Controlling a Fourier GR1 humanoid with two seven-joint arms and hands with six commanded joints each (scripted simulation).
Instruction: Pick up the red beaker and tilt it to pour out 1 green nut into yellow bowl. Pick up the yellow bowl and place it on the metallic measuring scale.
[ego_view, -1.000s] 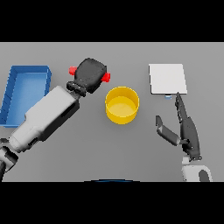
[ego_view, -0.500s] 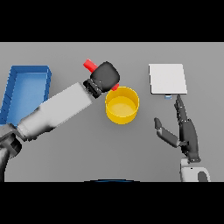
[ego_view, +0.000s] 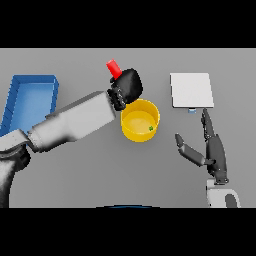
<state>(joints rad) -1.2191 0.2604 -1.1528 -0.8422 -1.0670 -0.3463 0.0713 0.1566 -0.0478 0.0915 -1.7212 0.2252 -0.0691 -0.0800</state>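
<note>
My left hand (ego_view: 128, 87) is shut on the red beaker (ego_view: 114, 68), holding it tilted just above the far left rim of the yellow bowl (ego_view: 136, 131). Only the beaker's upper end shows past the hand. A small green nut (ego_view: 151, 128) lies inside the bowl near its right wall. The metallic measuring scale (ego_view: 192, 90), a flat pale square, sits to the bowl's far right. My right hand (ego_view: 212, 151) stands open to the right of the bowl, below the scale, touching neither.
A blue tray (ego_view: 31, 100) lies at the table's left side, behind my left forearm.
My left hand has carried the beaker rightward and over the bowl's rim, tilting it further. A green nut now lies in the bowl. The right hand has barely shifted.
</note>
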